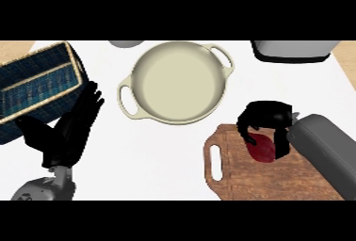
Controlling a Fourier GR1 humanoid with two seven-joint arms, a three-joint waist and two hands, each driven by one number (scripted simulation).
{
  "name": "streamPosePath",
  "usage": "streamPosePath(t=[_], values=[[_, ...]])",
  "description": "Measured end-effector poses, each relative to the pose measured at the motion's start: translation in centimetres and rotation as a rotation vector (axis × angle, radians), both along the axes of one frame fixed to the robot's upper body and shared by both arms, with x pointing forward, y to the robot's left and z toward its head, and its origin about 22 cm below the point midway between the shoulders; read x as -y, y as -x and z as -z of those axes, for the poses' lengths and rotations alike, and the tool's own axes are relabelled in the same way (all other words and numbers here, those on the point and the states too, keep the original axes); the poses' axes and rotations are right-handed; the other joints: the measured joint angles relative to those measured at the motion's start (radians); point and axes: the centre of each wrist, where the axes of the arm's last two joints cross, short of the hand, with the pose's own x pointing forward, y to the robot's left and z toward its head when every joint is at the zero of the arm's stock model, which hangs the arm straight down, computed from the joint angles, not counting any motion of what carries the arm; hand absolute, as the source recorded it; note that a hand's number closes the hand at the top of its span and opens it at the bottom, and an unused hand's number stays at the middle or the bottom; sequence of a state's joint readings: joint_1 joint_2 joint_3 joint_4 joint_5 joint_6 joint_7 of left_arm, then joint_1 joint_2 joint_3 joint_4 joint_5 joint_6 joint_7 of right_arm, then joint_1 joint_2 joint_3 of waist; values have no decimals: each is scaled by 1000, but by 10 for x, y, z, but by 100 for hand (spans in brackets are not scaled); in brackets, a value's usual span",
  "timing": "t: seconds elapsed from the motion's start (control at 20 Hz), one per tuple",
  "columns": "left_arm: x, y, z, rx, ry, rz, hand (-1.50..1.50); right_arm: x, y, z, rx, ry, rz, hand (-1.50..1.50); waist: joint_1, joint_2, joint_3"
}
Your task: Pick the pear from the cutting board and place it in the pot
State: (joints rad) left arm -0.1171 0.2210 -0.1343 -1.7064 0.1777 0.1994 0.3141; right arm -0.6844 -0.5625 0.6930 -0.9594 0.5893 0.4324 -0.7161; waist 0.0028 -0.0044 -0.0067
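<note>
Right hand (268,121): we see its fingers curled down around the pear (262,147).
Pear: dark red, on the cutting board (240,176), near right.
Pot (177,82): cream, two-handled, far of the board.
Left hand (69,129): resting open at left, fingers straight, beside a blue basket (35,84).

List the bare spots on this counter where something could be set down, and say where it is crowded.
Free: the white counter between the left hand, the pot and the cutting board; also right of the pot, below the grey appliance. The pot is empty. Crowded: the board's top, where the right hand curls over the pear, and the left edge by the basket.
</note>
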Motion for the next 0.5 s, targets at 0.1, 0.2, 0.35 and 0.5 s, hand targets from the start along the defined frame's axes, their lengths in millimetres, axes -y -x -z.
streamPosePath(t=[0.1, 0.2, 0.35, 0.5], values=[[-1, -1, 2, 0, 2, -15, 0, 2, -2, 3, 8, 17, 124, 150, -7, -2, -1], [-3, 1, 4, -7, 1, -26, 0, 10, -5, 4, 36, 49, 296, 150, -21, -8, -2], [-7, 2, 7, -19, -2, -44, 0, 17, -8, 6, 90, 94, 561, 150, -43, -16, -3], [-10, 6, 11, -23, -7, -53, 0, 5, -11, 0, 177, 114, 762, 150, -48, -20, -1]])
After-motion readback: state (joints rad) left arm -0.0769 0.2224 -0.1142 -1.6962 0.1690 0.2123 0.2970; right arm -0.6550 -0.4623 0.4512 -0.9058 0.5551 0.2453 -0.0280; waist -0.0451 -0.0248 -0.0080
